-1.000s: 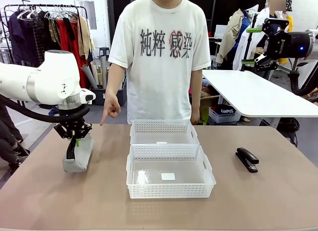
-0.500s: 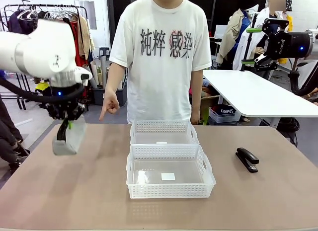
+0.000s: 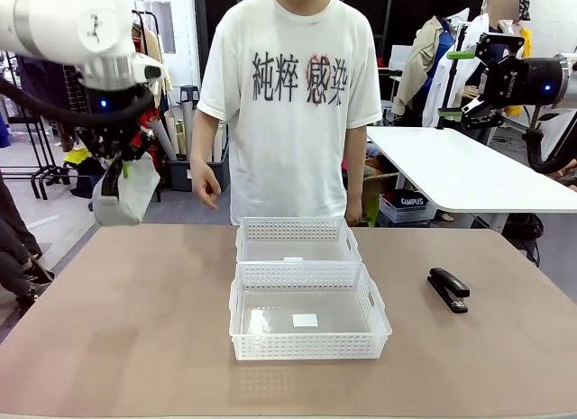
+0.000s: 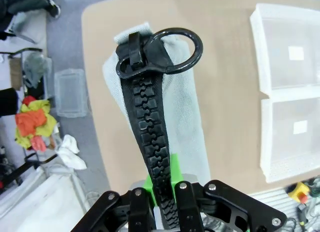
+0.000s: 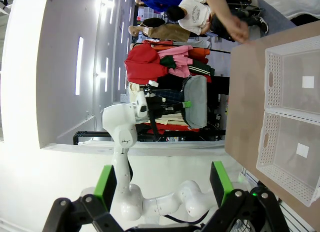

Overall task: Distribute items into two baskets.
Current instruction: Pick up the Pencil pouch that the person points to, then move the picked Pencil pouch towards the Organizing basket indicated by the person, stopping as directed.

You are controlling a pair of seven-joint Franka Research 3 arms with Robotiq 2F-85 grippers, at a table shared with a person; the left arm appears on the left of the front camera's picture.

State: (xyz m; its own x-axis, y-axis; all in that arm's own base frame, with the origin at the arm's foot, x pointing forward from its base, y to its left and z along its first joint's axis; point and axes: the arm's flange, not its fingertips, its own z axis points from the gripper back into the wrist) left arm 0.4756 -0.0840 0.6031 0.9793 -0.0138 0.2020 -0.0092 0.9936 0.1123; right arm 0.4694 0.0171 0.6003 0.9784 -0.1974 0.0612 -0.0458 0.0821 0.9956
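High over the table's left edge hangs the grey pencil pouch, held upright from its top end by my left gripper, which is shut on it. In the left wrist view the pouch with its black zipper strip runs away from the green pads. The two white baskets sit mid-table, the far basket touching the near basket; both hold nothing but a small label. The black stapler lies on the table to their right. My right gripper is raised at the far right, open, its green-tipped fingers wide apart.
A person in a white printed T-shirt stands at the far edge, one hand hanging near the table's back left. A white table stands behind at right, and a clothes rack at back left. The brown tabletop lies bare around the baskets.
My left arm has lifted the pouch well above the table's left side, a little leftward. The person's pointing finger has relaxed. The right arm, the baskets and the stapler have not moved.
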